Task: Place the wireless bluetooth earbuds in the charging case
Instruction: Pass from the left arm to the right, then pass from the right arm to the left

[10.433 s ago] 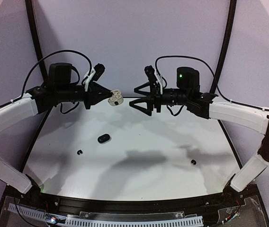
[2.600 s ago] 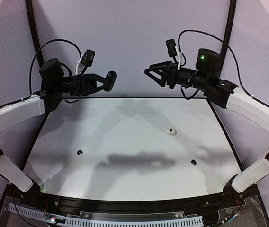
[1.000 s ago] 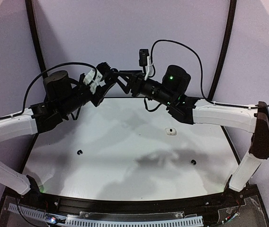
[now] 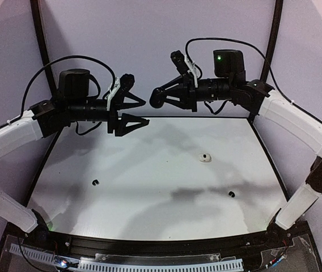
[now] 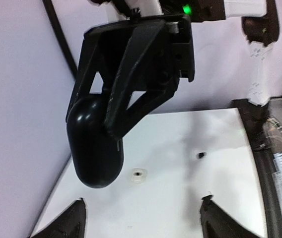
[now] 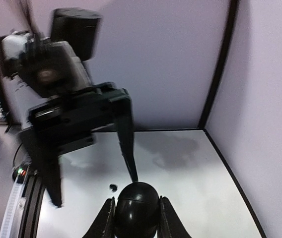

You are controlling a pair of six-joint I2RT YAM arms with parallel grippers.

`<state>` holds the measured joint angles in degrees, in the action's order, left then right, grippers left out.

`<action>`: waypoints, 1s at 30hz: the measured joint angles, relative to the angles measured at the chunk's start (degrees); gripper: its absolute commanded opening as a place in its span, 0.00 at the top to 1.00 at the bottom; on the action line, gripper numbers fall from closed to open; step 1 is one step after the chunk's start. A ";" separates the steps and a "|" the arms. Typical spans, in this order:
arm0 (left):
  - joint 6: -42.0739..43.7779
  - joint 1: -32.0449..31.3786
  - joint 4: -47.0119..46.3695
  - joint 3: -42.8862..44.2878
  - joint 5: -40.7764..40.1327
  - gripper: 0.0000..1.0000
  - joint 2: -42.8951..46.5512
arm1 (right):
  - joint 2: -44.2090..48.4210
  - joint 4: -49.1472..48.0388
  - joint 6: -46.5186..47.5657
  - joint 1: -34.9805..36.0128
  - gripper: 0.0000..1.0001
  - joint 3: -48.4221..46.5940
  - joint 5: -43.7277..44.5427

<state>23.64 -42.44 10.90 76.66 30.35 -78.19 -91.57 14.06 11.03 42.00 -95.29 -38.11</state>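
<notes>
While both arms are raised above the far half of the white desk (image 4: 149, 204), the glossy black oval charging case (image 4: 155, 100) is gripped by the right pincer (image 4: 161, 96), whose two fingers (image 6: 106, 218) are closed against the case's opposite sides. In the right wrist view the case is seen wedged between them, its rounded end pointing away from the wrist. The case is held in the air, well clear of the desk, and is pointed toward the left arm. The left pincer (image 4: 147, 111) is spread wide and nothing is held in it; it is levelled at the black case, near it but not touching. Its two dark fingertips (image 5: 74, 220) are seen far apart at the bottom of the left wrist view, with the right pincer and the case hanging close in front of them. On the desk a small white rounded case (image 4: 205, 157) with a dark spot on top is lying right of centre, below the right arm. One tiny black rounded earbud (image 4: 95, 182) is resting on the left part of the desk and a second black earbud (image 4: 231, 194) on the right part, nearer the front edge than the white case; the two are well apart from each other and from both cases. The black case's lid is shut
</notes>
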 measured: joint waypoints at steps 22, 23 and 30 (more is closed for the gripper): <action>0.26 -1.86 9.86 9.60 6.47 0.96 -5.64 | 1.36 14.34 10.38 4.52 1.00 -3.21 -2.58; 0.07 -1.88 9.99 9.62 6.49 0.98 -5.64 | 1.36 14.45 10.47 4.55 1.00 -3.21 -2.60; -2.23 -1.88 9.88 9.57 6.73 0.99 -5.64 | 1.53 13.29 8.74 4.59 0.63 -2.54 -2.56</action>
<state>21.41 -44.31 20.78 86.24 37.08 -83.83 -90.04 27.35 19.77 46.59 -97.82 -40.66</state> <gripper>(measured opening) 0.198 0.220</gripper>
